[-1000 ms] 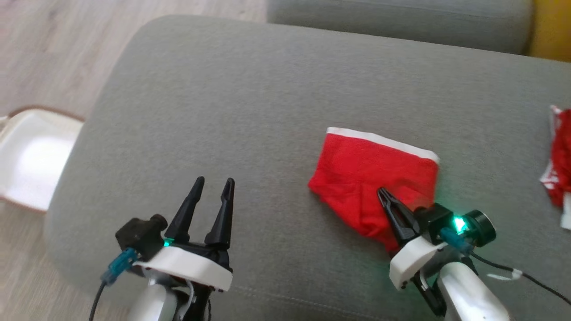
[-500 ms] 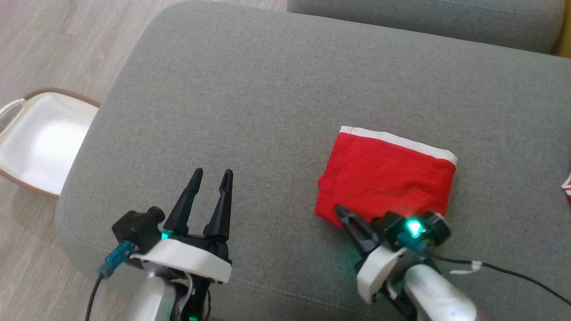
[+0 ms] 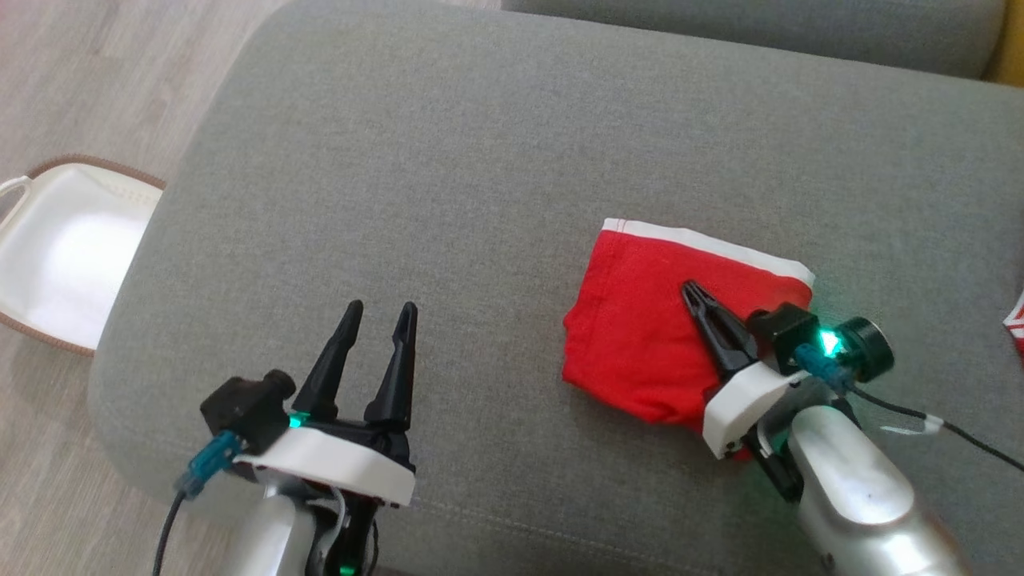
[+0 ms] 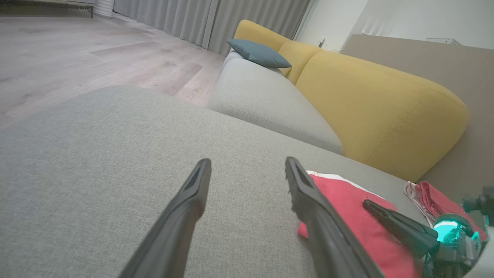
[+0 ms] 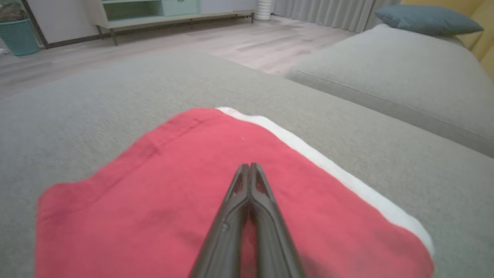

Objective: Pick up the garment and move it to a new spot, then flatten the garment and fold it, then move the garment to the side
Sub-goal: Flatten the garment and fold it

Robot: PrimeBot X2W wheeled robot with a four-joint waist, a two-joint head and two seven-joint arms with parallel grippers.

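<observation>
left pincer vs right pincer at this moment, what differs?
Left pincer is open, fingers spread. Right pincer is shut, fingers pressed together with no cloth seen between them.
Left pincer sits over the bare grey cushion, apart from the red garment. Right pincer is over the garment's middle; contact can't be told.
Shared: long dark fingers, white wrist collars, green lights, both pointing roughly up the head view.
</observation>
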